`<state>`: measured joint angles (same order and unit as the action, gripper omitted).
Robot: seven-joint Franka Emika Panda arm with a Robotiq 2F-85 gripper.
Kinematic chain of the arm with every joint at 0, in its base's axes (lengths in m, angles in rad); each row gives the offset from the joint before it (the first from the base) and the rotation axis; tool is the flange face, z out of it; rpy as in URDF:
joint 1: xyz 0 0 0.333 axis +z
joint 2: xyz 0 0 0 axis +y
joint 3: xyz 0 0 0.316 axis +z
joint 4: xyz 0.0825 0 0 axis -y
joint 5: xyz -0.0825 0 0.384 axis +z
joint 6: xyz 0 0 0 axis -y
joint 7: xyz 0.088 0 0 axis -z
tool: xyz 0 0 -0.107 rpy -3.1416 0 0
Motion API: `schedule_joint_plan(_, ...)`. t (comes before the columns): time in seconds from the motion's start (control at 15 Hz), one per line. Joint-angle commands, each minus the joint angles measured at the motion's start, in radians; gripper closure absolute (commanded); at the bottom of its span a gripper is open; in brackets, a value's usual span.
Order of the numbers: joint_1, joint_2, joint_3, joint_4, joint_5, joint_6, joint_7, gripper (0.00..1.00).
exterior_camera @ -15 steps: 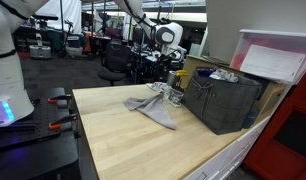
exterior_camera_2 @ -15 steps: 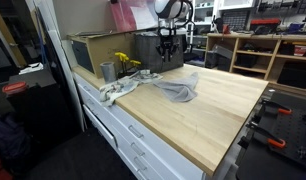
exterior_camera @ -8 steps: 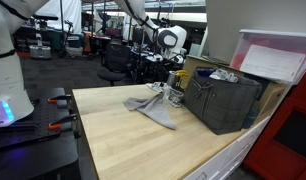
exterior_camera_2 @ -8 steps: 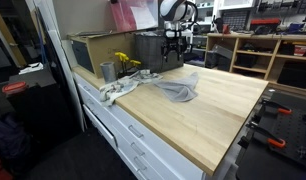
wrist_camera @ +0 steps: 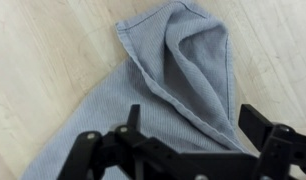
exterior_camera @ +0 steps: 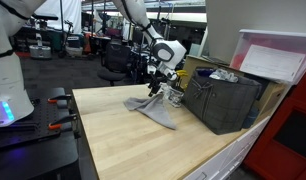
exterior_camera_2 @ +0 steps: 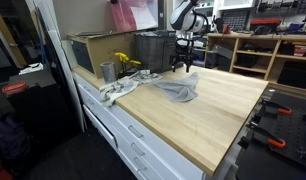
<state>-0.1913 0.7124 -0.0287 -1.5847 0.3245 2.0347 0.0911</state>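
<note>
A grey cloth (wrist_camera: 173, 70) lies crumpled on the wooden table (exterior_camera: 123, 140), with a stitched fold running across it in the wrist view. It appears in both exterior views (exterior_camera: 153, 108) (exterior_camera_2: 179, 90). My gripper (wrist_camera: 193, 125) hangs just above the cloth, open, its two black fingers (wrist_camera: 259, 122) spread wide with cloth and bare table showing below them. It holds nothing. In both exterior views the gripper (exterior_camera: 159, 84) (exterior_camera_2: 183, 66) points down over the cloth's far end, close to the dark bin.
A dark grey bin (exterior_camera: 225, 100) stands on the table beside the cloth, with a white and pink box (exterior_camera: 275, 58) behind it. A metal cup (exterior_camera_2: 108, 71), yellow items (exterior_camera_2: 124, 62) and a pale rag (exterior_camera_2: 118, 91) sit near the table's edge.
The gripper has opened wide. The arm has swung away from the bin and come down over the grey cloth.
</note>
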Motion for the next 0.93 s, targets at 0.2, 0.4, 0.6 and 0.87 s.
schedule_joint_plan(0.2,-0.068,-0.044,0.035,-0.187,0.107,0.002,-0.174,0.0)
schedule_joint_plan(0.4,-0.081,-0.038,0.031,-0.231,0.121,0.001,-0.229,0.0)
schedule_joint_plan(0.6,-0.088,-0.025,0.035,-0.262,0.131,0.011,-0.272,0.0)
schedule_joint_plan(0.87,-0.082,-0.015,0.044,-0.282,0.141,0.016,-0.3,0.0)
